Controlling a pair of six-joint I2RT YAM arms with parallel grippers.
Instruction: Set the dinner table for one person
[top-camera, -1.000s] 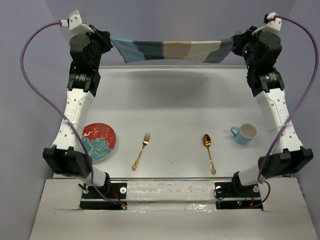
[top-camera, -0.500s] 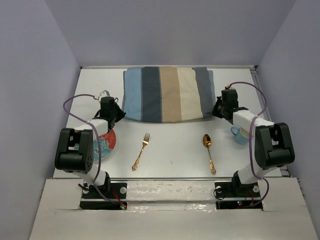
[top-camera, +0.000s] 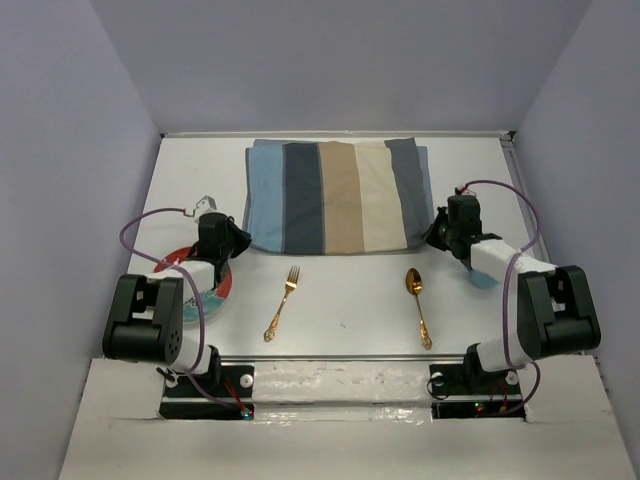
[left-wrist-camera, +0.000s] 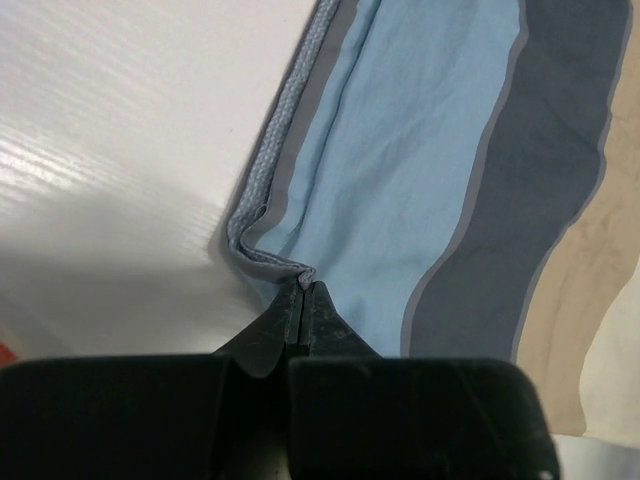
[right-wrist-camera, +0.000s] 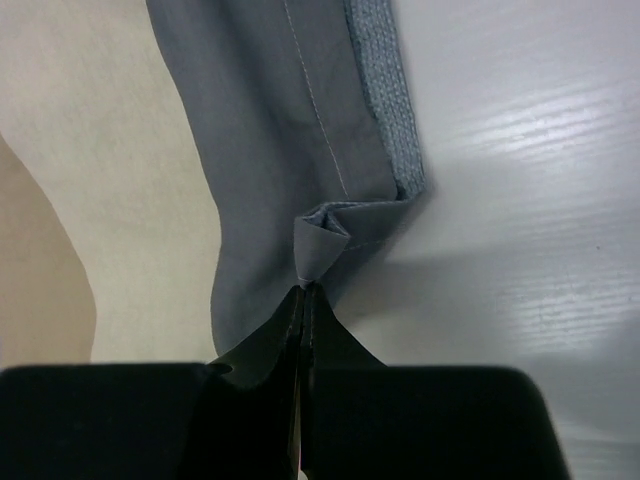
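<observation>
The striped placemat (top-camera: 335, 195) lies flat on the far half of the white dinner table (top-camera: 350, 300). My left gripper (top-camera: 240, 240) is shut on the placemat's near left corner (left-wrist-camera: 300, 275), low on the table. My right gripper (top-camera: 430, 235) is shut on its near right corner (right-wrist-camera: 318, 245). A gold fork (top-camera: 282, 302) and a gold spoon (top-camera: 418, 300) lie near the front. A red and teal plate (top-camera: 215, 290) sits at the front left, partly under my left arm. The blue cup (top-camera: 483, 275) is mostly hidden behind my right arm.
The table's raised rim (top-camera: 330, 133) runs along the far edge, with purple walls around. The arm bases (top-camera: 340, 385) stand at the near edge. Purple cables loop beside both arms.
Both grippers have come down from high at the back and drawn the hanging placemat toward me. It now lies flat on the table, its near edge a little closer than half a second ago.
</observation>
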